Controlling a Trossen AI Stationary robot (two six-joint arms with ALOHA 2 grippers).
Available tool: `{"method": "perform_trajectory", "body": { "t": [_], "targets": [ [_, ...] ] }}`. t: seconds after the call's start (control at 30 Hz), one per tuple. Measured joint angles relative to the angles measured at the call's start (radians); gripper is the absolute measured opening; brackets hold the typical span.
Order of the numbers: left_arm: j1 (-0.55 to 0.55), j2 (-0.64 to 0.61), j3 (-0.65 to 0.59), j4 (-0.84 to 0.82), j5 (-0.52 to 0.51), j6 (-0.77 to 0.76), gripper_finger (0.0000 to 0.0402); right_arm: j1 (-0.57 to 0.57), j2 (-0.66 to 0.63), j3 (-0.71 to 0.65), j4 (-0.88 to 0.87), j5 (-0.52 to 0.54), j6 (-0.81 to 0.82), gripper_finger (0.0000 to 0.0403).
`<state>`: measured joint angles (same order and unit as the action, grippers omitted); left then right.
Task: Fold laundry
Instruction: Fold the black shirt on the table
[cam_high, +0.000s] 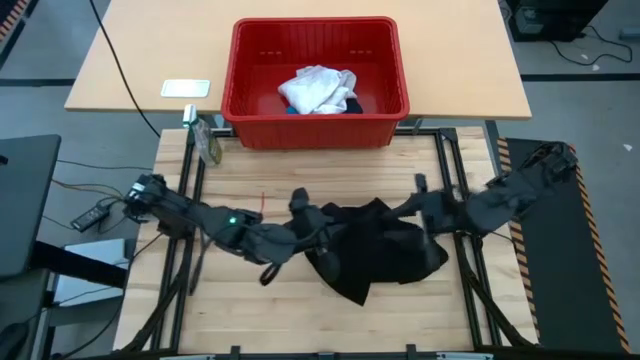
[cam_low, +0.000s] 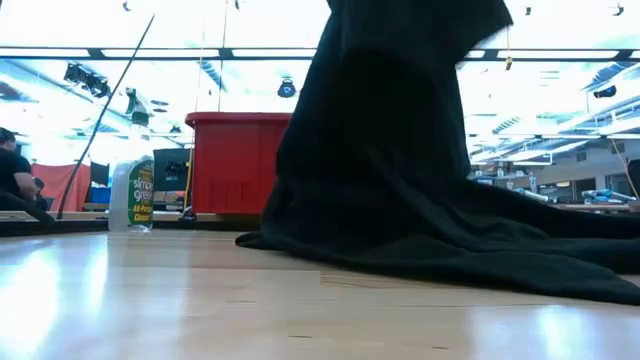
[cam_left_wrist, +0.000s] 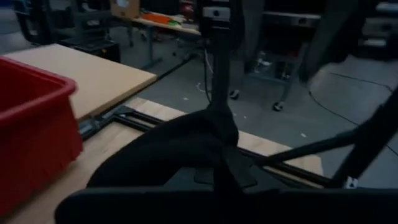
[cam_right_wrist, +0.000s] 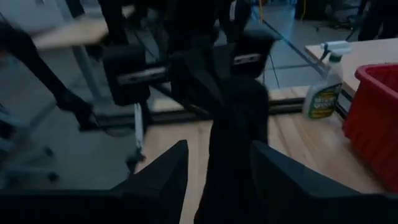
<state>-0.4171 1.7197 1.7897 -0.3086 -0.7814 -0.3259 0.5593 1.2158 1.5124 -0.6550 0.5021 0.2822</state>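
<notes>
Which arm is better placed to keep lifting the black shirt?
Probably the left: the left gripper is shut on the black shirt, while the right gripper has its jaws apart around the cloth.

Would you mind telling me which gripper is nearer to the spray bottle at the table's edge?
The left. The left gripper grips the black shirt near the table's middle, on the spray bottle side; the right gripper is farther, at the shirt.

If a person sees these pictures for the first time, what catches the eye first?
A large black shirt lies crumpled mid-table, one part lifted, between the left tool and the right tool. Behind it, on the adjoining table, a red basket holds a white garment.
</notes>
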Motion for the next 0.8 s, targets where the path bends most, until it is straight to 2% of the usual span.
{"method": "perform_trajectory", "body": {
  "t": [0.1, 0.2, 0.27, 0.43, 0.5, 0.6, 0.67, 0.73, 0.8],
  "targets": [
    [0.023, 0.016, 0.000, 0.014, 0.067, 0.000, 0.0003, -0.011, 0.046, 0.000, -0.003, 0.035, -0.036, 0.0178],
    [0.036, 0.017, 0.000, 0.014, 0.099, 0.000, 0.0005, -0.031, 0.079, 0.000, -0.010, 0.108, -0.068, 0.0178],
    [0.042, 0.017, 0.000, 0.014, 0.103, 0.002, 0.0005, -0.044, 0.094, 0.000, -0.022, 0.118, -0.076, 0.0179],
    [0.045, 0.017, 0.000, 0.034, 0.106, 0.047, 0.0005, -0.083, 0.119, 0.000, -0.024, 0.010, -0.076, 0.0176],
    [0.045, 0.016, 0.000, 0.034, 0.106, 0.048, 0.0006, -0.093, 0.126, 0.000, -0.030, -0.001, -0.075, 0.0167],
    [0.045, 0.016, 0.000, 0.031, 0.106, 0.048, 0.0007, -0.104, 0.125, -0.001, -0.042, -0.002, -0.055, 0.0130],
    [0.045, 0.016, 0.000, 0.037, 0.106, 0.042, 0.0016, -0.111, 0.116, -0.001, -0.056, -0.013, -0.050, 0.0085],
    [0.045, 0.017, 0.000, 0.036, 0.106, 0.042, 0.0040, -0.122, 0.107, -0.001, -0.064, -0.047, -0.051, 0.0028],
    [0.045, 0.016, 0.000, 0.036, 0.106, 0.045, 0.0073, -0.130, 0.094, -0.001, -0.086, -0.065, -0.039, 0.0015]
  ]
}}
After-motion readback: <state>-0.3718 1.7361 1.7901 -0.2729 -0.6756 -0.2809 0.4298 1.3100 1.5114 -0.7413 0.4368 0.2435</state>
